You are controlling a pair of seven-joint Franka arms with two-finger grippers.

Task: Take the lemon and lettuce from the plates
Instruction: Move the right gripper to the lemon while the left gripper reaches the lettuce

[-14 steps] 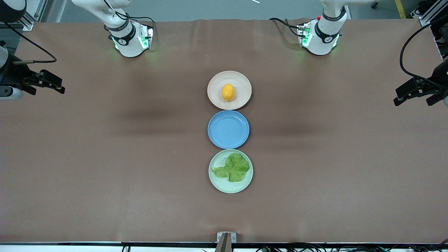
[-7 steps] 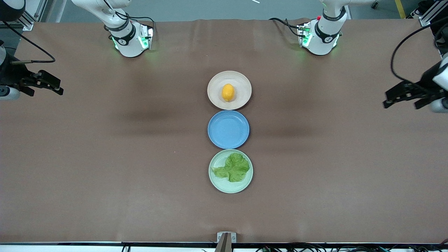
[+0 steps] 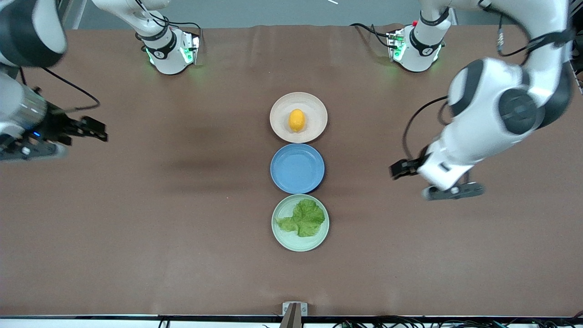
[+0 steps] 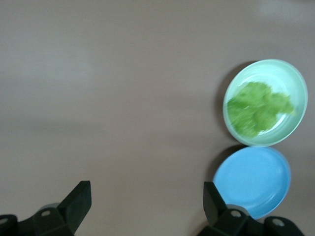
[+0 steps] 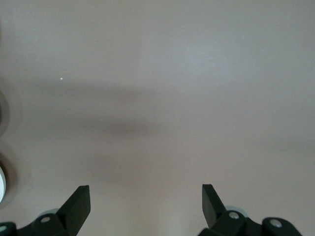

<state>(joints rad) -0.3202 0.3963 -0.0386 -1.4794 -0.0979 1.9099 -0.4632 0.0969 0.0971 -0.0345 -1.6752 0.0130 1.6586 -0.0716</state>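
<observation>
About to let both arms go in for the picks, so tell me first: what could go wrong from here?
1. The three plates sit in a tight row, so the open left gripper reaching for the lettuce might nudge the blue plate.
2. The lettuce lies flat in the mint plate; fingers may scrape the plate or miss the leaf.
3. The lemon is smooth and round; the open right gripper could roll it off the beige plate.
</observation>
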